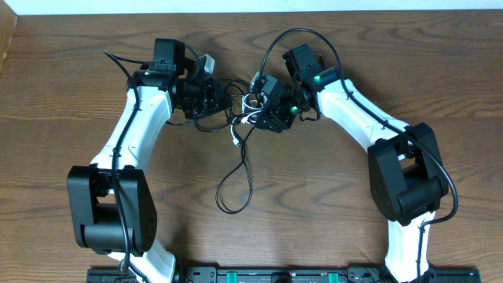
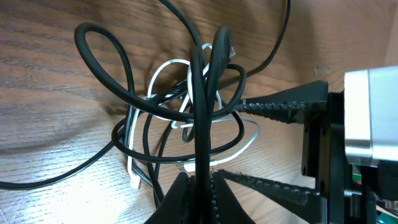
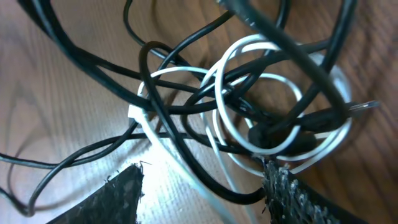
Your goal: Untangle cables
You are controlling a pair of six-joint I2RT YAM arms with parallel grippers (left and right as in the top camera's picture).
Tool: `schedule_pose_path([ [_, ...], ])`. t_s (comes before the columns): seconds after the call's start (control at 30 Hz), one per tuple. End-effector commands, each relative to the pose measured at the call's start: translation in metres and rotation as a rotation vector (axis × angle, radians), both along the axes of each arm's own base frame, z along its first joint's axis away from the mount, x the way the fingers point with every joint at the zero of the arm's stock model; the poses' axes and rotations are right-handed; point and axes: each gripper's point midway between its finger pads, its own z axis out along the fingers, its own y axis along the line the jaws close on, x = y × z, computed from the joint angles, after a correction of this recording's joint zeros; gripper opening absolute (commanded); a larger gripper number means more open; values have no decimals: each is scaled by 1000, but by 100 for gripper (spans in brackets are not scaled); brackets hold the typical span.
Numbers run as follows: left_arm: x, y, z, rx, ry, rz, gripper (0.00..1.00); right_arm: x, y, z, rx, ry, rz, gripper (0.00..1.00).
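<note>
Left gripper (image 2: 199, 183): clamped on thin black cord (image 2: 200, 106) — mid-separation.
Right gripper (image 3: 205, 168): parted (thin white cord (image 3: 215, 102) should be grasped).

black cable (image 3: 292, 53) blurred; white cable (image 3: 249, 41) partly buried

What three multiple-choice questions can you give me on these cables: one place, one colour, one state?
1. Where does the knot lie?
A. Between the two pincers.
B. At the table's front edge.
C. Under an arm's base.
2. Which colours are the knotted cables?
A. Red and blue.
B. Black and white.
C. All white.
3. How is the left pincer?
A. Wide open.
B. Out of view.
C. Shut on the black cable.
Answers: A, it sits between the left pincer and right pincer; B, the black cable and white cable interloop; C, its fingers meet on that cable.
</note>
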Motion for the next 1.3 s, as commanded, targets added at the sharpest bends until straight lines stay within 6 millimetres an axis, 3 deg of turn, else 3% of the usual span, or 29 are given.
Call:
schedule_pose_path([
  [0.0,0,-2,5,-20,-6,-1,8,7,-2,-5,-27,-17,-19,57],
  [0.07,0,-2,5,-17,-5,0,8,6,-3,-8,-30,-1,-29,40],
  [0.17,2,4,2,17,-8,14,8,5,-5,-8,-34,33,-62,1],
  [0.33,7,24,-10,150,-15,68,7,15,-14,11,-5,64,-170,1],
  [0.73,9,85,-30,482,16,237,8,48,-72,128,180,-22,-412,1],
  [1.03,-1,128,-38,727,49,305,8,68,-107,190,363,-25,-469,1],
  [1.17,-3,127,-40,723,58,298,41,68,-110,194,378,-14,-473,1],
  [1.27,-4,115,-42,669,61,248,55,63,-108,190,363,-3,-461,1],
])
